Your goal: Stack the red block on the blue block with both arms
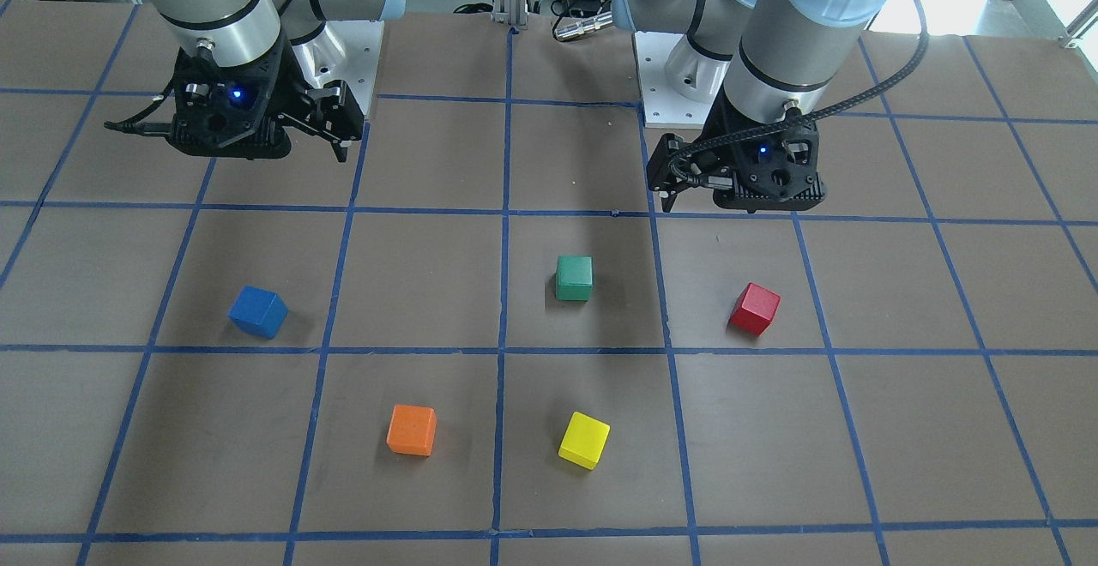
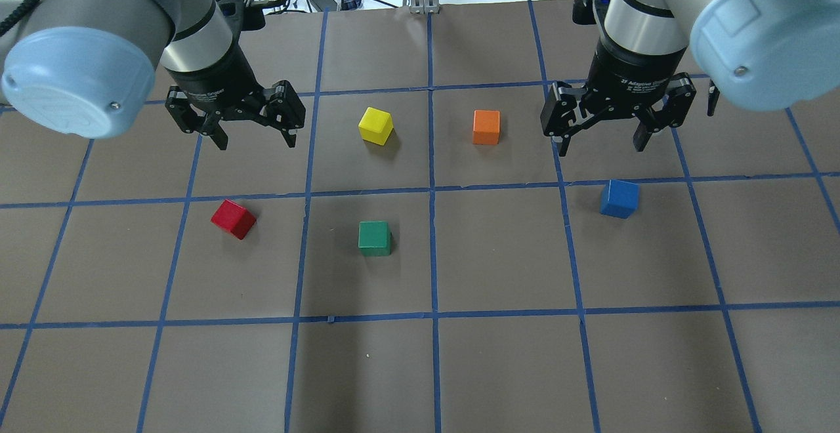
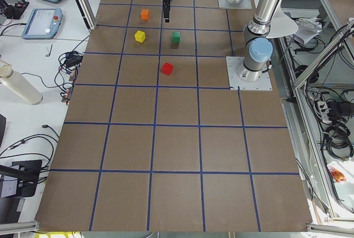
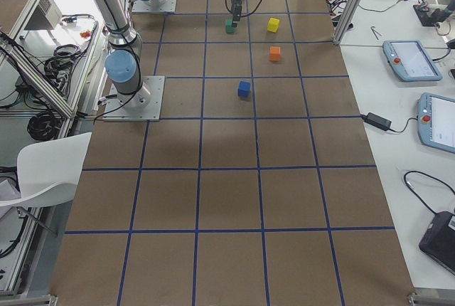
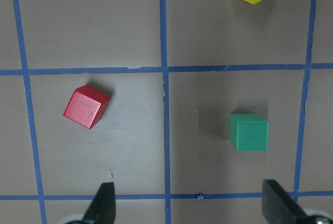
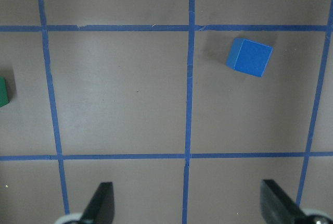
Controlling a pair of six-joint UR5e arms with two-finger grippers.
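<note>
- The left gripper point(image 2: 256, 138) hung above the table point(image 2: 499, 367) on the left side of the overhead view. Its two fingers point(image 5: 104, 204) were spread wide apart with nothing between them.
- The red block point(image 2: 233, 218) rested on the table by itself, in a grid square on the left side of the overhead view. It was turned at an angle to the blue tape lines point(image 2: 432, 256) and nothing touched it. In the left wrist view it lay ahead of the left-hand finger, apart from both tips.
- The green block point(image 2: 375, 238) sat squared to the grid in the next square to the right, well apart from the red block.
- The yellow block point(image 2: 376, 124) and the orange block point(image 2: 486, 126) sat in the farther row, one on either side of the centre tape line. Neither touched anything.
- The blue block point(image 2: 619, 198) rested on the table in the right-hand part of the grid, just on the robot's side of a cross tape line and slightly rotated. It was well apart from the red block and bore nothing on top.
- The right gripper point(image 2: 598, 145) hung above the table on the robot's side of the blue block. Its fingers point(image 6: 102, 203) were likewise wide apart and empty
</note>
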